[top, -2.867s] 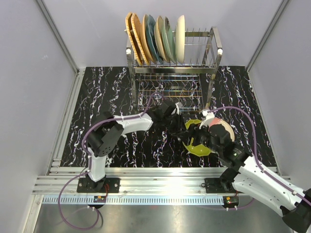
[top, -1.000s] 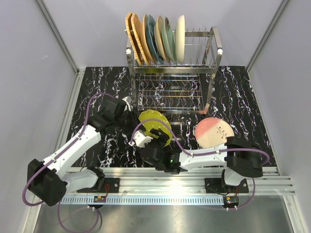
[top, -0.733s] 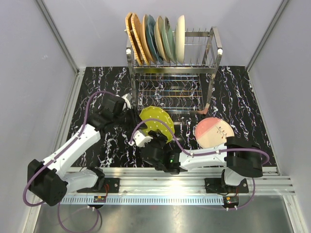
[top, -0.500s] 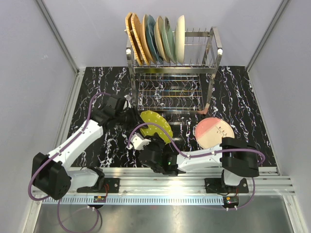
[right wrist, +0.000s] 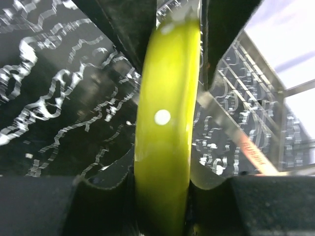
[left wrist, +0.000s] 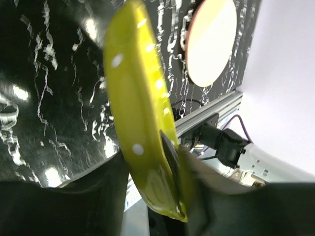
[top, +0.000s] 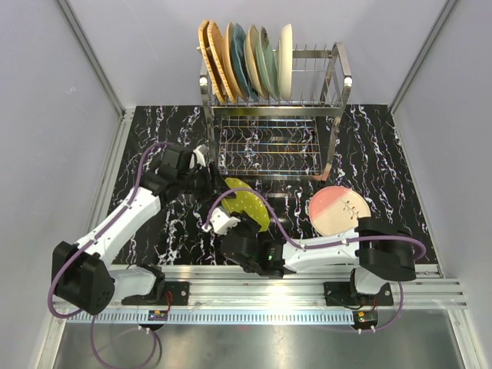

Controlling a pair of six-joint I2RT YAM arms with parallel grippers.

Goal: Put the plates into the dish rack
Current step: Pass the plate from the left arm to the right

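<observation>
A yellow-green dotted plate [top: 247, 201] stands on edge above the black marble table, left of centre. My right gripper [top: 235, 220] is shut on its near rim; in the right wrist view both pads press the plate [right wrist: 167, 98]. My left gripper [top: 213, 182] straddles the far-left rim with its jaws slackened, so the plate [left wrist: 133, 98] leans across the gap between them. A pink-edged plate [top: 339, 210] lies flat at the right. The dish rack [top: 338, 77] stands at the back, with several plates [top: 246, 61] upright in the left half of its top tier.
The rack's right-hand tines [top: 311, 73] and lower grid shelf [top: 269, 150] hold nothing. The right arm [top: 323, 247] stretches along the near edge. Grey walls close in both sides. An aluminium rail [top: 254, 273] runs along the front.
The right gripper, open a second ago, has shut on the dotted plate's near rim. The left gripper's jaws have widened on the far rim. The plate has shifted well to the left.
</observation>
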